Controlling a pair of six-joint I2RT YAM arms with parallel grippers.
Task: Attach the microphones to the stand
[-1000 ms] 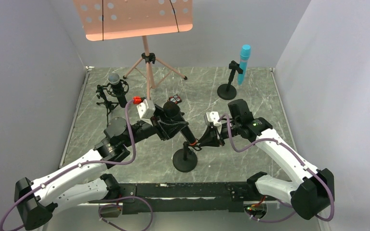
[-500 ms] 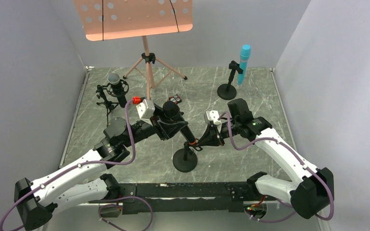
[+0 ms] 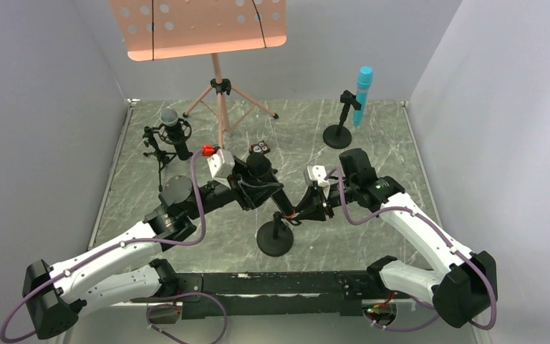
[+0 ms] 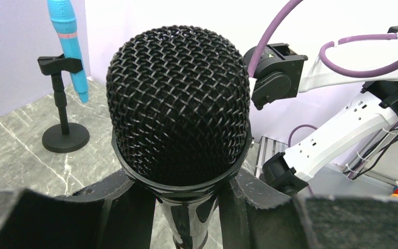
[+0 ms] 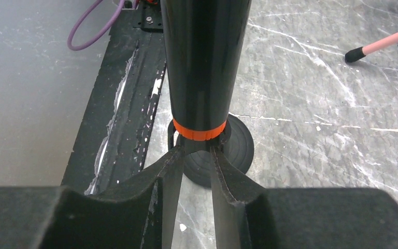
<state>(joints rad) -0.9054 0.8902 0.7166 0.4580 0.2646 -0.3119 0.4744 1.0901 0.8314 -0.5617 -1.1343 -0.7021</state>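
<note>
Your left claw (image 4: 185, 207) is clamped on the black orange-ended microphone (image 4: 179, 98). Your right claw (image 5: 197, 155) sits nearly together at its tail above the stand (image 5: 241, 142), can't tell if it's gripping.

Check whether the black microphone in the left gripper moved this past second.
Yes. The black microphone has shifted slightly right in the top view; its head now sits straight below the black-red clip.
</note>
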